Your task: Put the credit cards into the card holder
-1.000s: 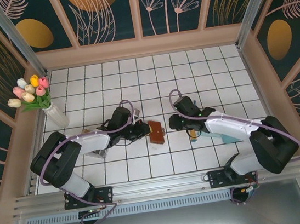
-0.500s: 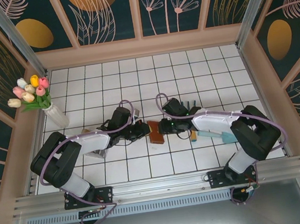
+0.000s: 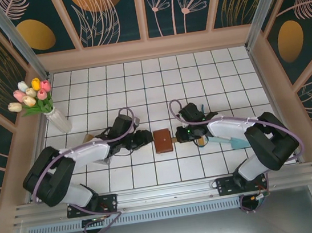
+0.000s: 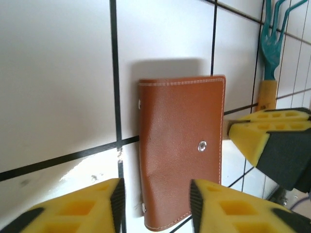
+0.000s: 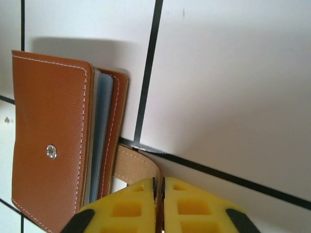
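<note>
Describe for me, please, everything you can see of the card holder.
The card holder is a small brown wallet that looks like leather, with pale stitching and a metal snap stud on its cover. It lies flat on the white tiled table, folded almost shut, with bluish inner layers showing between the covers. Its clasp tab runs into the shut right end effector. The left end effector is open at the opposite side.

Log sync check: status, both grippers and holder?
Left gripper open at card holder's edge. Right gripper shut on its clasp tab. Holder folded, flat on tile. Teal fork apart, not blocking.
</note>
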Controlling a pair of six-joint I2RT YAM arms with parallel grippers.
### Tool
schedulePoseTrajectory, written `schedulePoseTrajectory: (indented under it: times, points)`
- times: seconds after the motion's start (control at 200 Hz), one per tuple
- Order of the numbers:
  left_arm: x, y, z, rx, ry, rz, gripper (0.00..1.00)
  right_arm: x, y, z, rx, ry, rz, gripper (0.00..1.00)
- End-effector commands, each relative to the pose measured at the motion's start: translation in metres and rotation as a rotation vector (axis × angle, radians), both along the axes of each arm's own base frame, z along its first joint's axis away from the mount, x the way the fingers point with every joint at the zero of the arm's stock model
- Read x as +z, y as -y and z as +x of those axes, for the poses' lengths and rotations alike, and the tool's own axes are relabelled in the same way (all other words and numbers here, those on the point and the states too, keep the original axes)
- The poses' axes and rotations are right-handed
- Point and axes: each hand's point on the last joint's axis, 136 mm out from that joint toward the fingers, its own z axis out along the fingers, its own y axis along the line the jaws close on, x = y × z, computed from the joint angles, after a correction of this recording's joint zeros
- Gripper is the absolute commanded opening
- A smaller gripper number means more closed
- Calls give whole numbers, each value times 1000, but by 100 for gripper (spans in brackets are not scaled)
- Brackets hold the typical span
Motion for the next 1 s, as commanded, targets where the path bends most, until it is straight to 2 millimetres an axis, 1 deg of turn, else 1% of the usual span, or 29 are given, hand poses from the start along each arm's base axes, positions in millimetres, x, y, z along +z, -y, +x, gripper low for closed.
schedulePoseTrajectory:
  times: [0.0, 0.04, 0.085, 0.145, 0.205, 0.33, 0.36, 0.395, 0.425, 0.455, 0.51, 0.54, 0.606, 0.656, 0.726, 0.806, 0.911, 0.926, 0.936, 0.996]
  points:
    - [21, -24, 10, 81, 81, 95, 48, 4, 9, 1, 36, 16, -62, 21]
    - [31, -32, 14, 117, 114, 119, 52, 4, 18, 9, -22, 23, -81, 27]
    - [43, -42, 17, 159, 146, 144, 54, 6, 24, 15, -63, 18, -81, 40]
    - [58, -60, 20, 222, 188, 199, 59, 11, 28, 23, -95, 29, -79, 43]
    - [70, -84, 21, 309, 215, 271, 63, 28, 22, 32, -101, 78, -34, 51]
    - [88, -140, 10, 500, 235, 431, 76, 81, -7, 47, -64, 168, 160, 64]
    - [92, -154, 7, 550, 239, 457, 79, 90, -14, 49, -49, 180, 201, 66]
    - [93, -167, 2, 598, 236, 474, 82, 99, -23, 51, -27, 188, 241, 68]
    - [95, -177, -3, 643, 230, 479, 87, 107, -30, 54, -11, 190, 271, 69]
    - [94, -189, -10, 690, 217, 494, 91, 110, -37, 56, 8, 191, 291, 70]
    - [93, -208, -21, 777, 194, 501, 94, 117, -51, 61, 46, 190, 322, 70]
    - [90, -219, -29, 825, 176, 510, 98, 118, -59, 63, 60, 188, 326, 71]
    - [82, -241, -48, 936, 140, 509, 99, 120, -79, 66, 108, 189, 330, 71]
    - [79, -253, -58, 1011, 130, 486, 99, 120, -95, 68, 145, 187, 325, 71]
    - [72, -262, -71, 1078, 112, 440, 98, 121, -119, 69, 197, 188, 331, 72]
    - [58, -259, -75, 1080, 93, 401, 99, 120, -145, 73, 243, 173, 354, 72]
    - [44, -242, -63, 1041, 84, 338, 98, 114, -174, 83, 278, 152, 383, 73]
    - [41, -240, -63, 1034, 75, 338, 99, 113, -177, 85, 282, 149, 386, 73]
    - [41, -237, -59, 1034, 79, 319, 99, 114, -179, 86, 285, 148, 388, 73]
    - [33, -228, -51, 1023, 68, 283, 99, 107, -189, 90, 300, 125, 378, 73]
